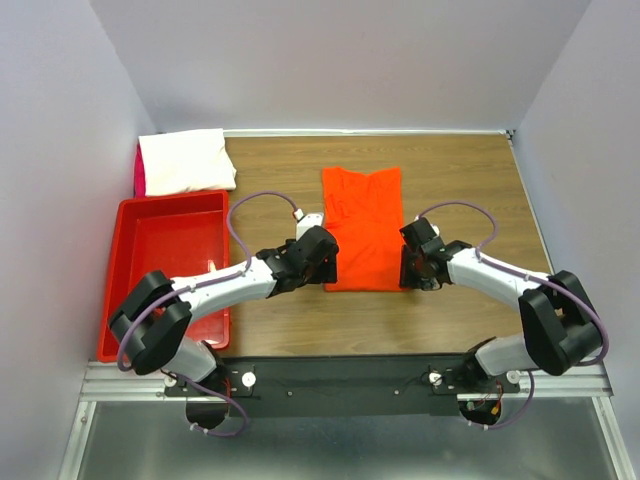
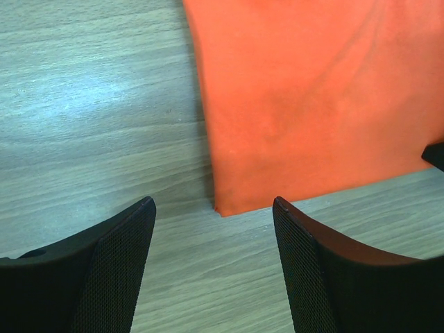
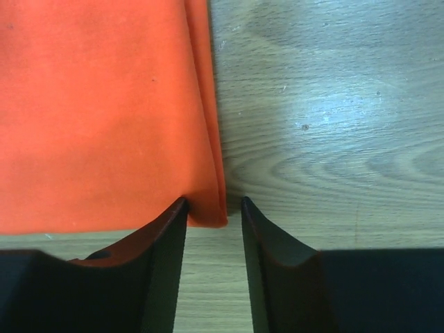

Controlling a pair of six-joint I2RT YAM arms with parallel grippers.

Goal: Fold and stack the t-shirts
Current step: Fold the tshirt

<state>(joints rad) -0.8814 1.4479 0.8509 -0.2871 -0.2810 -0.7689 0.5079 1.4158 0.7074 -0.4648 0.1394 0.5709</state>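
Left wrist: my left claw (image 2: 214, 202) gapes before the tee's (image 2: 312, 90) corner; right claw (image 3: 214, 201), apart, straddles its corner. Next I'd pinch both, then fold.

Fingers (image 2: 104, 277) of the left claw (image 2: 211, 205): black, matt, finely meshed on the inner faces. Just ahead of that claw, orange-red t-shirt (image 2: 312, 104) of soft matt cloth, smooth but for faint creases. Beneath both, table (image 2: 90, 104) of pale wood grain, satin, with soft glare. Fingers (image 3: 284, 277) of the right claw (image 3: 215, 201): black, smooth, slightly glossy. Well left of the left claw, red bin (image 1: 130, 215) of shiny plastic. Beyond it, white t-shirt (image 1: 185, 160) of matt cloth.
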